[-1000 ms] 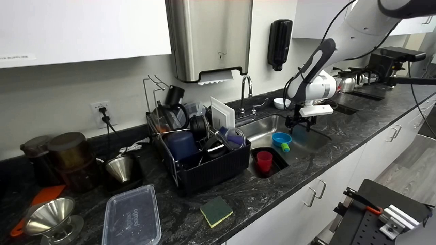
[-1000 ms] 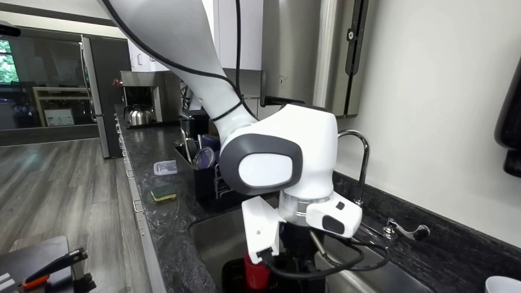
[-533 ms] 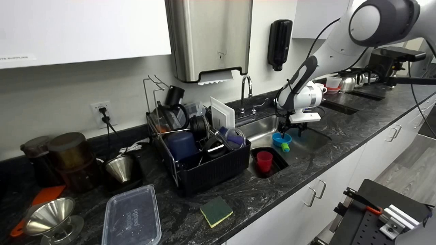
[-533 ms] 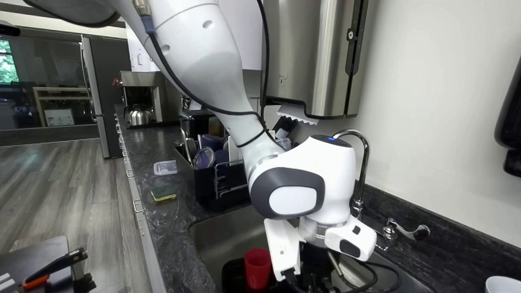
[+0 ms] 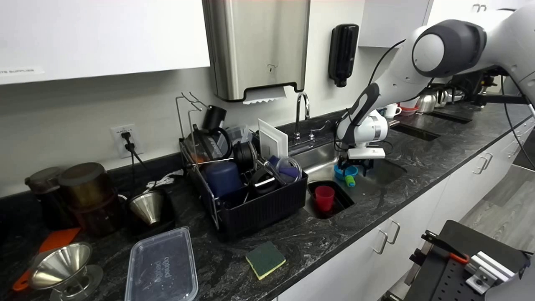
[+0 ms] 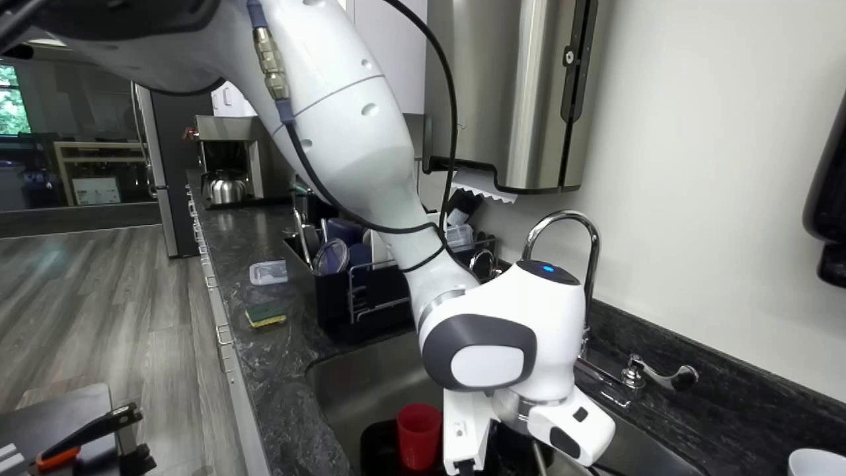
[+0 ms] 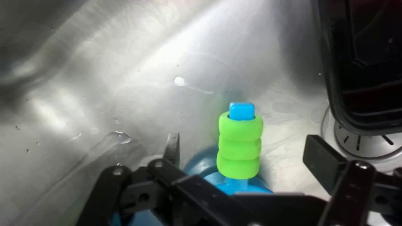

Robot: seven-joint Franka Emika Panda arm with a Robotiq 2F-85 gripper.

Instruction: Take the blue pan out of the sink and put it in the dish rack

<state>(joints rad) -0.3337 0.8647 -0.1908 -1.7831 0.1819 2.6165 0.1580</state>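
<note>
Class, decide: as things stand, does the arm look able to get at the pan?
Probably yes: the end effector is open, with the pan's handle between its fingers in the wrist view, unobstructed.

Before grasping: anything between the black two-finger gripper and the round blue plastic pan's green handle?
Nothing visible: in the wrist view, the gripper stands open and the handle of the pan shows between its jaws.

In an exterior view, a bright window showing greenery sits at the upper left of the frame, grey wood-plank flooring covers the lower left, and a plain off-white wall fills the right; in an exterior view, a white overhead cabinet spans the upper left.
</note>
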